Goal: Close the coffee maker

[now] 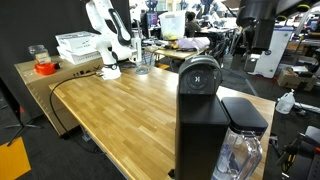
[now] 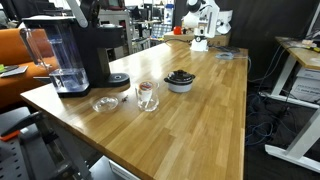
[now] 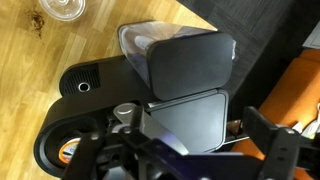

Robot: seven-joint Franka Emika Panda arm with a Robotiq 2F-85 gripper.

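The black coffee maker [image 1: 200, 120] stands at the table's corner, and it also shows in an exterior view [image 2: 90, 50]. Its rounded top with the round silver emblem [image 1: 200, 75] sits tilted up above the body. The clear water tank [image 1: 240, 155] with its black cap [image 3: 190, 62] is beside it. In the wrist view I look straight down on the machine's grey top panel [image 3: 185, 125]. My gripper [image 3: 185, 160] hangs above it, open and empty, with its fingers spread on either side of the panel. It touches nothing.
On the wooden table [image 2: 200, 110] near the machine are a clear glass [image 2: 147, 95], a white bowl [image 2: 180, 80] with a black lid and a glass dish [image 2: 105, 103]. A white robot arm [image 1: 105, 40] and white bins [image 1: 78, 45] stand at the far end.
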